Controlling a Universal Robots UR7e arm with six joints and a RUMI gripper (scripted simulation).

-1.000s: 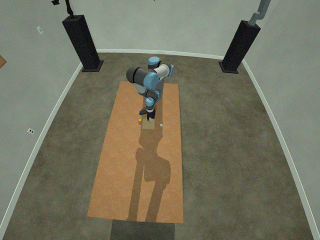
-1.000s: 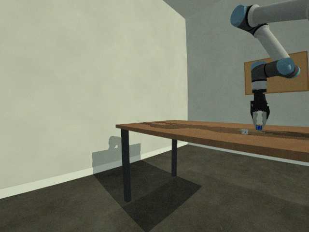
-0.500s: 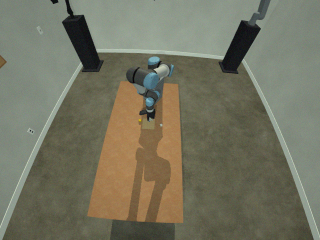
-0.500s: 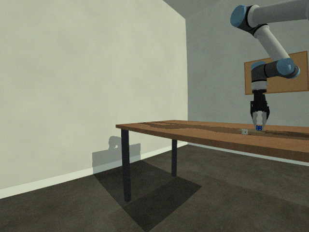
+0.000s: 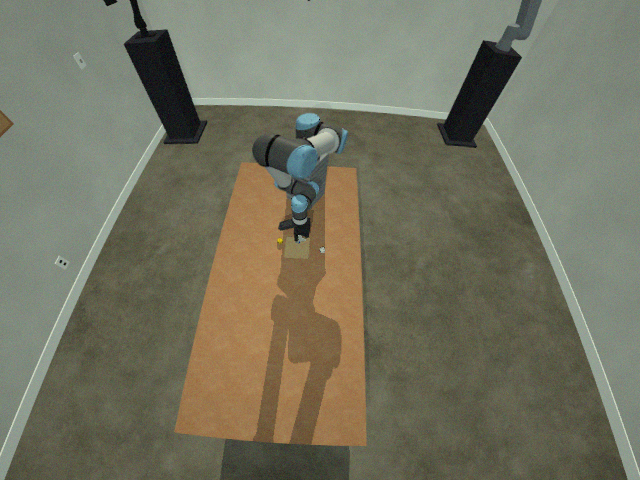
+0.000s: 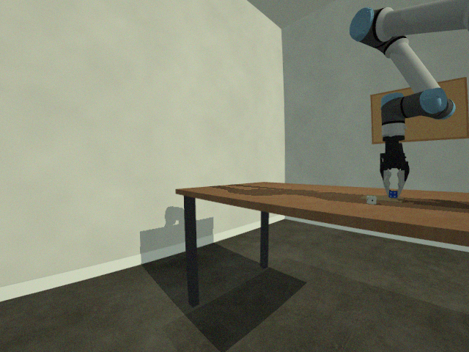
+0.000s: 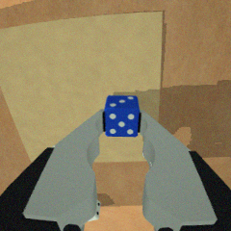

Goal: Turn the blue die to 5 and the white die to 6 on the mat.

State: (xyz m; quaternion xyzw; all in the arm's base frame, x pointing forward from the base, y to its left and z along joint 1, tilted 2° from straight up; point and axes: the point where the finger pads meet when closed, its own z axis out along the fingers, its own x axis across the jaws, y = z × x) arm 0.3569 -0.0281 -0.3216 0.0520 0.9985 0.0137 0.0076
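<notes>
Blue die [image 6: 393,193] [image 7: 121,116] pinched in the claw [image 6: 393,193] [image 7: 121,112] over the mat [image 5: 296,250] [image 7: 87,63], its five seemingly upward, wants lowering level and clear of the edge before a gentle release.

Between the earlier pictures and now, I can make out no clear change: my fingers [image 6: 387,182], closed on the blue die [image 6: 393,193] [image 7: 121,116], look the same from the exterior. Any slight shift or turn of the die between them is too small for me to tell from the top or exterior.
</notes>
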